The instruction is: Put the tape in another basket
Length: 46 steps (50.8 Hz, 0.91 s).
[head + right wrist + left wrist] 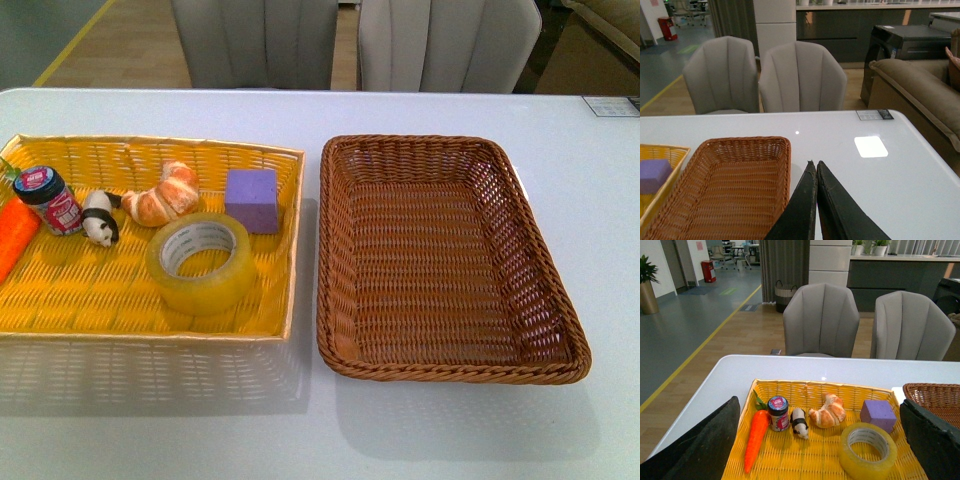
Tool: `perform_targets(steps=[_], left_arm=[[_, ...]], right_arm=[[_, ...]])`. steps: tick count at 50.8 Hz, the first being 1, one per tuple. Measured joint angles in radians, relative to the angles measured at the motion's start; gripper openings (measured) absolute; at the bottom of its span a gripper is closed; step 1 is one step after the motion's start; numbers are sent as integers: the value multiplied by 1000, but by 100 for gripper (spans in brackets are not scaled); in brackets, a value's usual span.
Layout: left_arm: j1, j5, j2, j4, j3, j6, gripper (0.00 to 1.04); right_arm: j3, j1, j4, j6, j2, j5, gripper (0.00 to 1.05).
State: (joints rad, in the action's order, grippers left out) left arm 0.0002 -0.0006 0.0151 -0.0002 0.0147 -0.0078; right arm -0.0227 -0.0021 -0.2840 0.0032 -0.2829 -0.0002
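The tape (203, 262), a yellowish translucent roll with a white core, lies flat in the right front part of the bright yellow basket (150, 325). It also shows in the left wrist view (868, 450). The dark brown wicker basket (448, 370) stands to its right, with nothing in it; its corner shows in the left wrist view (935, 397) and in the right wrist view (725, 190). My left gripper (820, 440) is open, its fingers wide apart above the yellow basket's near side. My right gripper (816, 164) is shut and empty, over the table just right of the brown basket. Neither arm shows in the front view.
In the yellow basket lie a carrot (12, 238), a small jar (50, 199), a panda figure (100, 217), a croissant (165, 195) and a purple block (251, 199). Two grey chairs (255, 40) stand behind the white table (600, 200). A card (611, 105) lies at the far right.
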Motion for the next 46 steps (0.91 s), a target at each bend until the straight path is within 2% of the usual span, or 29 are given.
perform_targets(steps=[18, 23, 41, 46], left_arm=[[0, 0, 0, 0, 0, 0, 96], [0, 0, 0, 0, 0, 0, 96], [0, 0, 0, 0, 0, 0, 96], [0, 0, 0, 0, 0, 0, 96]], right_arm=[[0, 0, 113, 0, 112, 0, 2], [0, 0, 263, 0, 230, 2, 2], [0, 0, 282, 0, 277, 0, 2], [0, 0, 282, 0, 277, 0, 16]])
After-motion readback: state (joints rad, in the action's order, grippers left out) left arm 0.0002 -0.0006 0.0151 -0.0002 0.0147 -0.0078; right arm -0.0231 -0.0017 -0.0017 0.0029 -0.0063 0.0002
